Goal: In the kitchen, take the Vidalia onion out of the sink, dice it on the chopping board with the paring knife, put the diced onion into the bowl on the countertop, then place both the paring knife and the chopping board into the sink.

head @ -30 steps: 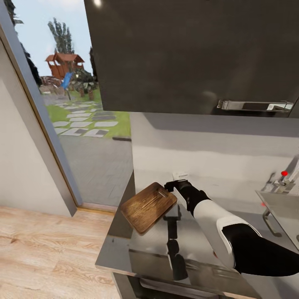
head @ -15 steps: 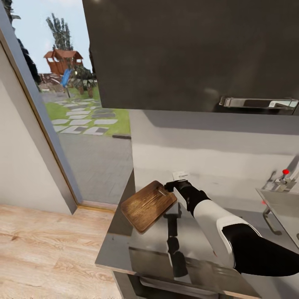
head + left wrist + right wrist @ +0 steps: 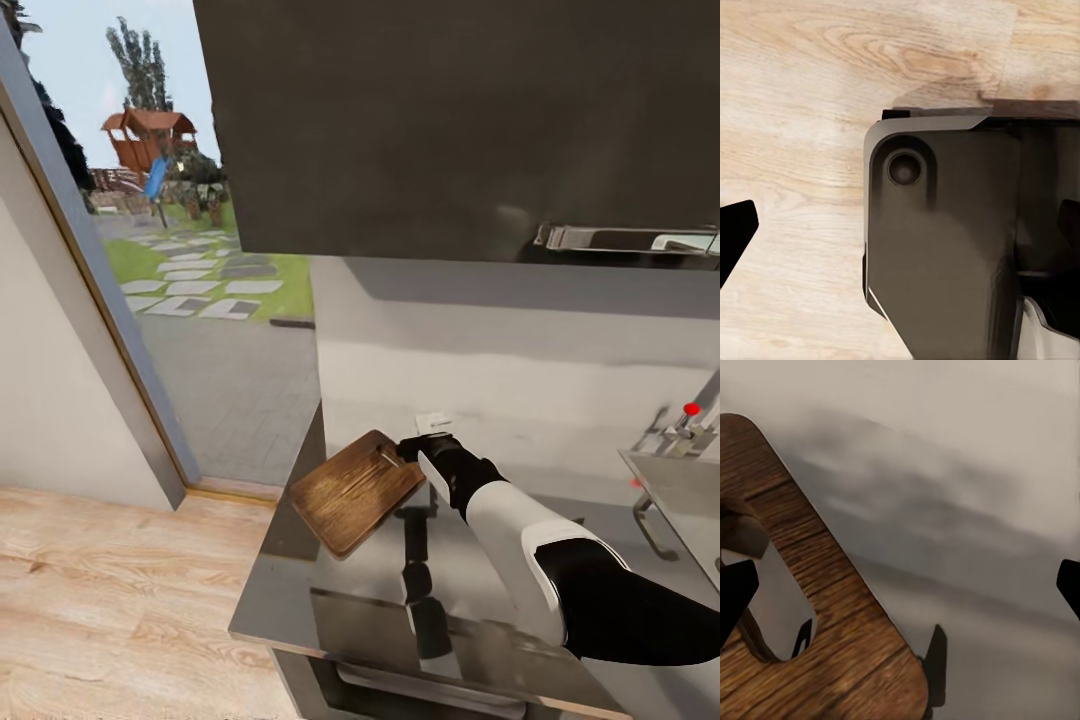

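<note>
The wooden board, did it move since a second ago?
No. The chopping board has stayed in place on the countertop, with the right gripper open at its corner.

A dark wall cabinet (image 3: 450, 120) with a chrome handle (image 3: 625, 238) is hanging above a pale backsplash wall (image 3: 500, 350). Pale wood flooring (image 3: 110, 600) is running up to a glass door (image 3: 200, 250), which is showing paving, grass and a red playhouse (image 3: 145, 140) under daylight. A beige wall (image 3: 50, 380) is standing at the left.

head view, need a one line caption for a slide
Right gripper at the corner of the chopping board on the countertop, sink off to the right.
</note>
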`<state>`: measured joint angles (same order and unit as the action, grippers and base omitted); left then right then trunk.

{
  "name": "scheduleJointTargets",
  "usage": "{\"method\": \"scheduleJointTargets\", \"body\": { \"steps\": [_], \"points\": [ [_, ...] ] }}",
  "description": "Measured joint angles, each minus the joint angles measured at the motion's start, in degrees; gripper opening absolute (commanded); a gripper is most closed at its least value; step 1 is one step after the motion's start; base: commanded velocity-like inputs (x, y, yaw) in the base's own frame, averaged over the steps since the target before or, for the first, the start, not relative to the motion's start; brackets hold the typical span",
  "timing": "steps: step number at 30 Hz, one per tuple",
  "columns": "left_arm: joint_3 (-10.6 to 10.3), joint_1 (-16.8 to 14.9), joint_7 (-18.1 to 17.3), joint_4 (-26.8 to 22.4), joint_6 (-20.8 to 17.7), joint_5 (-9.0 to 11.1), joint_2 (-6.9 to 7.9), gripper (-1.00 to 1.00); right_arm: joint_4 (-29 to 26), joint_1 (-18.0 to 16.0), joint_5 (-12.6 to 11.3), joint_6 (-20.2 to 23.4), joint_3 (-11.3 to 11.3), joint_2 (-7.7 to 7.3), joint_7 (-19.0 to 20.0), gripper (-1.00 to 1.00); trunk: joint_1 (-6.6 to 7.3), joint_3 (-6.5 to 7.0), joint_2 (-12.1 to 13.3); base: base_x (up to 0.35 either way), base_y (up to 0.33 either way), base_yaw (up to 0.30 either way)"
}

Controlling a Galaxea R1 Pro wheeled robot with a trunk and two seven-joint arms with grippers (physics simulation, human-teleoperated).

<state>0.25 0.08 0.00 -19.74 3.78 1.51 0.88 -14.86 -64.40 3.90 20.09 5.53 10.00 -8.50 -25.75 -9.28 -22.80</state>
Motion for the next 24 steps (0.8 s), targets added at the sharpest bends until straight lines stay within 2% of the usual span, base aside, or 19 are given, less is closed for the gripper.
{"method": "scheduleJointTargets", "body": {
  "steps": [24],
  "points": [
    [0.0,0.0,0.0,0.0,0.0,0.0,0.0,1.0,-0.1,0.0,0.0,0.0,0.0,0.0,0.0,1.0,0.0,-1.89,0.0,0.0,0.0,0.0]
  ]
}}
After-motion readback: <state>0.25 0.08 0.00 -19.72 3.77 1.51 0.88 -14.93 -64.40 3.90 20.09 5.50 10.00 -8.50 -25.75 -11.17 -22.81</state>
